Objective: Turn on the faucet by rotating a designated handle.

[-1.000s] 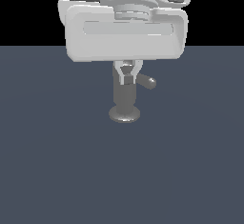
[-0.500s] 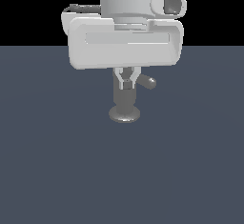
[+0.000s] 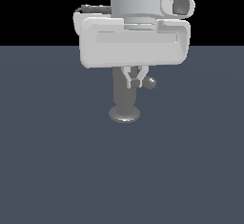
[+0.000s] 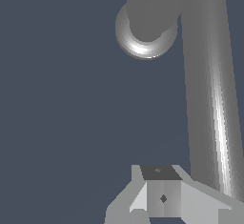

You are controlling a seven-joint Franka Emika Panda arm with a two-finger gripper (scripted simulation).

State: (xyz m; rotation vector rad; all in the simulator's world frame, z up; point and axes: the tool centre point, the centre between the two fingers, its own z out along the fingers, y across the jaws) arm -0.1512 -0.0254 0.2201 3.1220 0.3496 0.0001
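Observation:
The faucet [image 3: 122, 96] is a dull grey upright cylinder on a flared round base, standing on the dark floor in the exterior view. Its handle [image 3: 149, 82], a thin rod with a rounded tip, juts toward the exterior view's right near the top. My gripper [image 3: 133, 81] hangs in front of the cylinder's upper part, fingers apart, just beside the handle's inner end. In the wrist view the faucet [image 4: 145, 42] shows from above. The handle [image 4: 209, 85] runs as a long shiny rod close beside my open gripper [image 4: 162, 197]. Nothing sits between the fingers.
The dark grey floor [image 3: 57, 161] stretches flat all around the faucet. My wide white hand body [image 3: 133, 42] hides the faucet's top in the exterior view.
My hand has come down and shifted a little toward the exterior view's right, bringing the fingers nearer the handle. The handle tip has not visibly moved.

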